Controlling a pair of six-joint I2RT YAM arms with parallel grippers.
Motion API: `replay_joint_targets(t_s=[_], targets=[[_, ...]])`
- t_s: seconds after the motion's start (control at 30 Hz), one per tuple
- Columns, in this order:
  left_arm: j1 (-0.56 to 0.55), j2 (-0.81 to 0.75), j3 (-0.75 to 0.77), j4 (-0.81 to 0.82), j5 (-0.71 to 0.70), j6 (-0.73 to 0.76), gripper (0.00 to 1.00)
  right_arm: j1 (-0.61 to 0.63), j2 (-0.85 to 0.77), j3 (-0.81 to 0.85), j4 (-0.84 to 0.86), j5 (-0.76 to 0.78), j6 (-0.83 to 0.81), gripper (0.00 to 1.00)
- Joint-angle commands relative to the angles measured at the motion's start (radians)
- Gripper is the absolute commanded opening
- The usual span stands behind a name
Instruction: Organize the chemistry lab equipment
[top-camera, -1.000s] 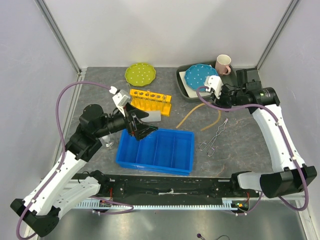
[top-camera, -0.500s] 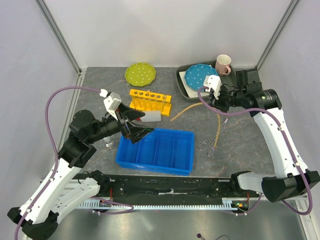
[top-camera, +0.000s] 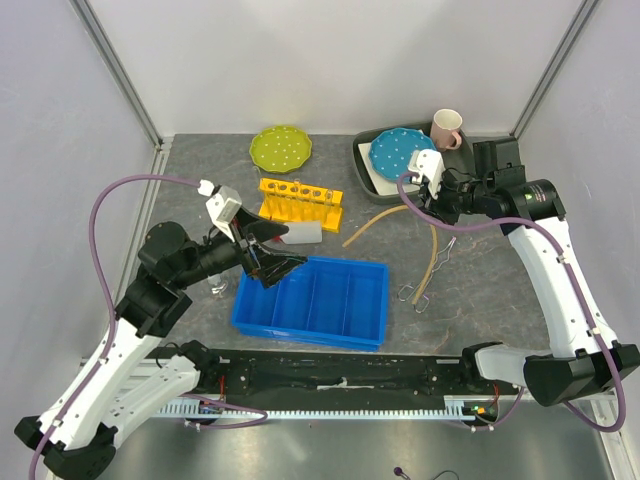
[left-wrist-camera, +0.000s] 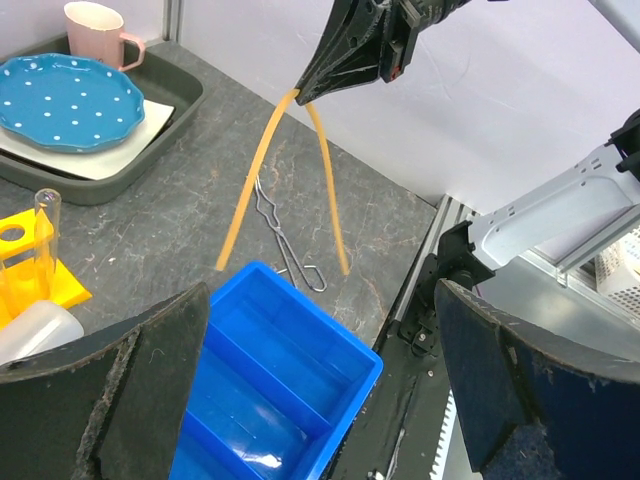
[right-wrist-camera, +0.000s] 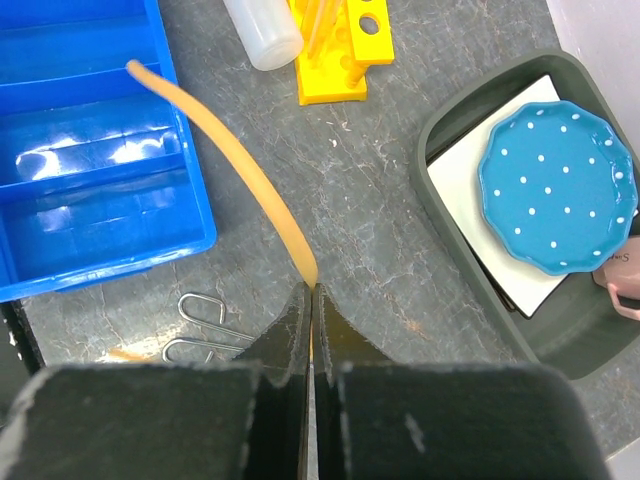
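My right gripper (right-wrist-camera: 313, 288) (top-camera: 420, 207) is shut on the thin tan rubber tube (right-wrist-camera: 240, 165) (top-camera: 433, 255) near its middle. It holds the tube above the table, and both ends hang down (left-wrist-camera: 245, 190). The metal tongs (top-camera: 430, 272) (right-wrist-camera: 200, 325) lie on the table under it. My left gripper (left-wrist-camera: 320, 400) (top-camera: 272, 256) stands wide open and empty over the left end of the blue bin (top-camera: 320, 300) (left-wrist-camera: 270, 370). The yellow rack (top-camera: 300, 203) (right-wrist-camera: 340, 45) stands behind the bin, with the white squeeze bottle (top-camera: 300, 233) (right-wrist-camera: 262, 30) lying beside it. A clear tube (left-wrist-camera: 45, 235) stands in the rack.
A grey tray (top-camera: 365, 165) at the back right holds a dotted blue plate (top-camera: 402, 150). A pink-handled mug (top-camera: 446, 128) stands behind it, and a green plate (top-camera: 280, 148) lies at the back centre. A small clear glass item (top-camera: 215, 285) sits left of the bin.
My left arm moved only a little, its gripper still open. My right gripper lifted the tube, and one strand now hangs down toward the tongs.
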Motion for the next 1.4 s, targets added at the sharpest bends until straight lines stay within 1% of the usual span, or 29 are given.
replay_joint_targets(t_s=[0.0,0.43,0.67,0.77,1.07,1.17,1.37], targets=[[0.002,-0.016,0.001,-0.001,-0.012,0.01,1.0,0.007,-0.014,0.038,0.017,-0.034,0.016,0.01],[0.002,-0.023,-0.004,-0.015,-0.023,0.023,1.0,0.007,-0.016,0.049,0.015,-0.046,0.028,0.01],[0.002,-0.019,-0.004,-0.006,-0.018,0.023,1.0,0.014,-0.017,0.064,0.009,-0.091,0.043,0.01],[0.002,-0.016,-0.005,0.016,-0.009,0.009,1.0,0.025,-0.014,0.07,0.011,-0.137,0.059,0.01],[0.002,0.015,-0.041,0.187,0.059,-0.117,1.0,0.112,0.022,0.105,0.017,-0.331,0.096,0.01],[0.002,0.029,-0.054,0.276,0.072,-0.164,1.0,0.14,0.048,0.13,0.019,-0.39,0.109,0.01],[0.002,0.063,-0.09,0.393,0.082,-0.25,1.0,0.2,0.099,0.182,0.051,-0.466,0.155,0.01]])
